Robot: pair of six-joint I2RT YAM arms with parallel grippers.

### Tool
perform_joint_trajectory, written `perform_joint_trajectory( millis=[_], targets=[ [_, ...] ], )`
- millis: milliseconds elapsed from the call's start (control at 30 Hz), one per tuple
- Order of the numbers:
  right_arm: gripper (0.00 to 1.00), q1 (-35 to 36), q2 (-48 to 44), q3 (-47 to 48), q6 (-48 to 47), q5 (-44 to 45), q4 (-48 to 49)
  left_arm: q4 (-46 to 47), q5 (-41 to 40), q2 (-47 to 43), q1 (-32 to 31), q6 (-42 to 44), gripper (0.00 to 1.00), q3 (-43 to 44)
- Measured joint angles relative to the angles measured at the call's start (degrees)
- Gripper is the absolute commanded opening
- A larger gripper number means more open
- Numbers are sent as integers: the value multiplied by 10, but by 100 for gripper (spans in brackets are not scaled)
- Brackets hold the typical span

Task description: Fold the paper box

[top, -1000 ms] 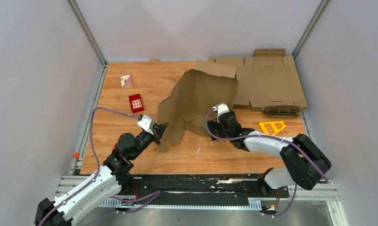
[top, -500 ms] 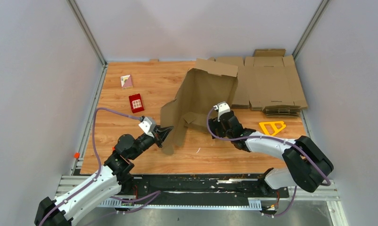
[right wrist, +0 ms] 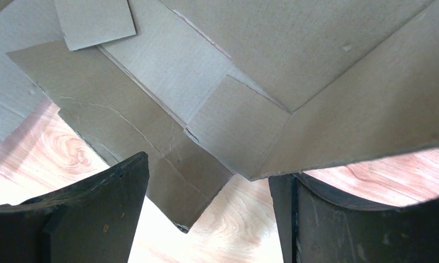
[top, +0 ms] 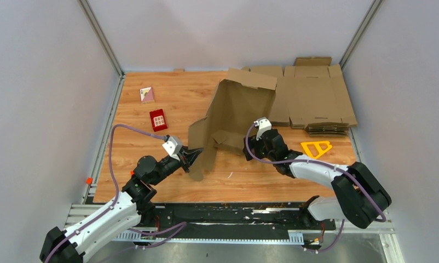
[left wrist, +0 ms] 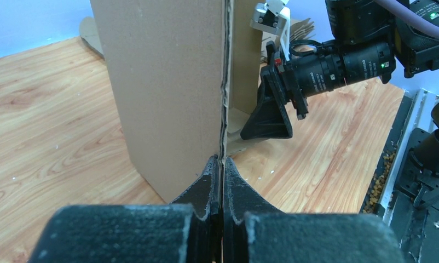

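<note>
left gripper [left wrist: 221, 167]: you're pinching the box [left wrist: 168, 82] edge, jaws clamped on it.
right gripper [right wrist: 209, 181]: you're hovering with jaws apart, box flaps just ahead.

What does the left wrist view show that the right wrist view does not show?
Only left wrist: the left gripper shut on the paper box at an upright edge, with the right arm beyond. Only right wrist: the right gripper, open, facing the box's inner flaps. Both: the box's brown cardboard and the wooden table.
</note>
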Motion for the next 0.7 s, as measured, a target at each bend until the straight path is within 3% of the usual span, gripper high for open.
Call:
perform_joint_trajectory(
  millis=[233, 700],
  targets=[
    [99, -21, 0, -8, 7, -59, 20, 0, 2, 2, 0, -1, 0, 0],
    [100, -23, 13, -8, -1, -105, 22, 10, 7, 16, 0, -6, 0, 0]
  ],
)
